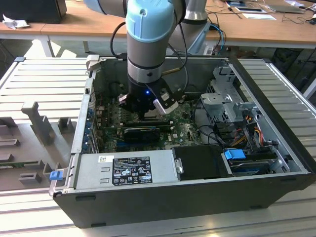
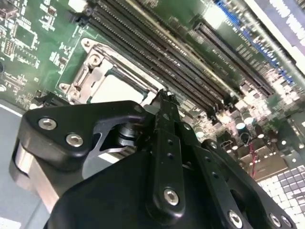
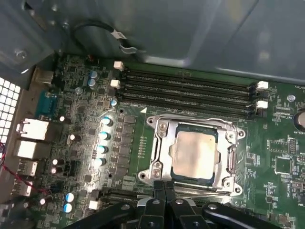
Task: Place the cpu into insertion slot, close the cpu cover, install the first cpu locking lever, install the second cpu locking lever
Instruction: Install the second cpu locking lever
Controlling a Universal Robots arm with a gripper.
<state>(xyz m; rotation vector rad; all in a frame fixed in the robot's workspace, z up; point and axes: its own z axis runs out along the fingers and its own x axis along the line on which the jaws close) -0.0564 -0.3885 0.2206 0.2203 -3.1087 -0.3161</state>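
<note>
First wrist view shows the cpu sitting in the insertion slot with the cpu cover down, and the gripper pinched tight (holding nothing) at its edge, so the lever step likely needs a careful push.

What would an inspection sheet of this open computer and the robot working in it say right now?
Surface: green motherboard inside an open computer case, which lies on a slatted metal table.
Job's things: cpu sits in the insertion slot; cpu cover lies closed around it.
Clutter: grey moulded holders on the table, at the exterior view's left.
Gripper: gripper shut, its tips at the socket's edge.
Cables: coloured wire bundle inside the case, at the exterior view's right; a black cable runs along the arm.
Surroundings: wooden desks behind.
</note>
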